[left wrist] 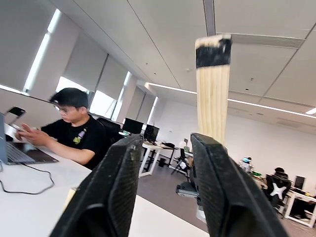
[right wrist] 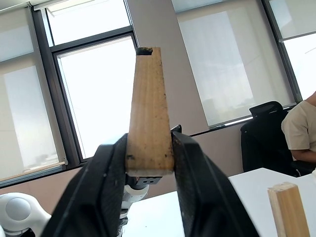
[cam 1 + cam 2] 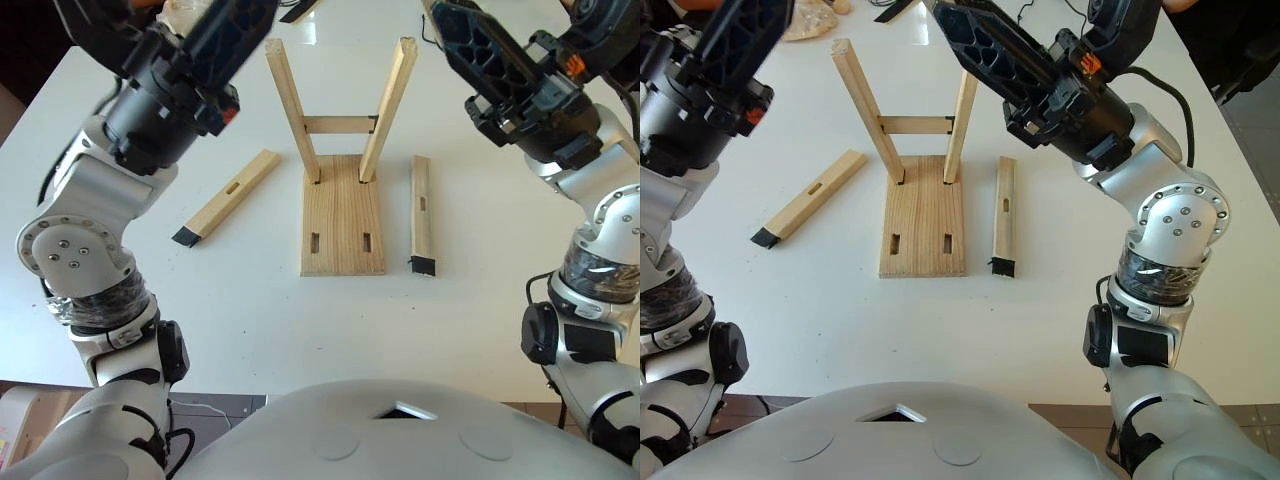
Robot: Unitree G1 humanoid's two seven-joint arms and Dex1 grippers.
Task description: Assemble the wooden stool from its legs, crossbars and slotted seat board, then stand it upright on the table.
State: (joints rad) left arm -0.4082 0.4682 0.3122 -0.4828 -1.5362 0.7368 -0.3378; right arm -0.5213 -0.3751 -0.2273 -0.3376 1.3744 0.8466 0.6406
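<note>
The slotted seat board (image 3: 342, 215) lies flat at the table's middle. Two legs (image 3: 292, 105) (image 3: 388, 105) stand in its far slots, joined by a crossbar (image 3: 338, 125). One loose leg (image 3: 232, 195) lies left of the board and another (image 3: 422, 210) lies right of it. Both arms are raised high above the table. My right gripper (image 2: 149, 148) is shut on a wooden piece (image 2: 150, 108) with a dark tip. My left gripper (image 1: 168, 140) is open, its gap empty. A black-banded wooden piece (image 1: 213, 94) rises from behind one of its fingers (image 1: 217, 173).
The white table (image 3: 250, 320) is bare in front of the board. At its far edge lie a crumpled bag (image 3: 815, 15) and a dark-tipped stick (image 3: 898, 10). The plain top of another wooden piece (image 2: 289, 207) shows near my right gripper.
</note>
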